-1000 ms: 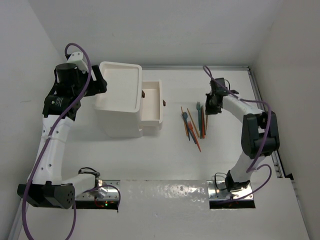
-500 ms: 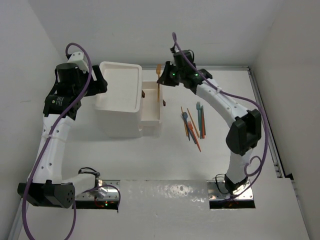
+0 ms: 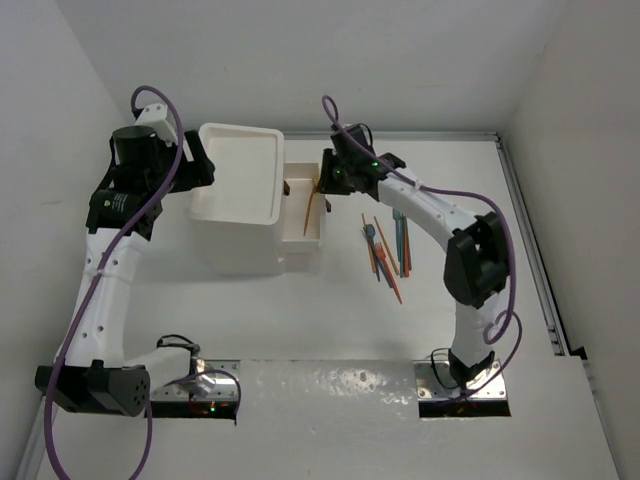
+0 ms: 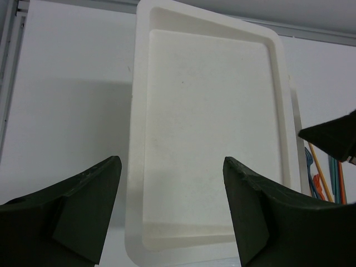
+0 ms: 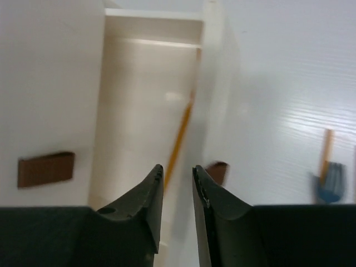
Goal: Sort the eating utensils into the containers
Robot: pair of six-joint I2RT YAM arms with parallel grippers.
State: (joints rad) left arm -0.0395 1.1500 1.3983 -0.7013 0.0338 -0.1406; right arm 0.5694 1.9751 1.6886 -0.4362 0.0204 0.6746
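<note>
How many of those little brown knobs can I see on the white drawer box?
2. One small dark-brown knob is on the tall white plastic unit, left of the right pincer. The other is on the pulled-out shallow white drawer. Lower ones may be hidden.

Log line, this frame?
left gripper open over tray top | right gripper open above pulled-out drawer | orange stick tilted into drawer

The white table carries the white drawer unit, which stands directly beneath the fingers of the left gripper. A loose cluster of orange, teal and blue utensils lies flat on the bare surface. It is to the right of the fingers of the right gripper and apart from the unit.
</note>
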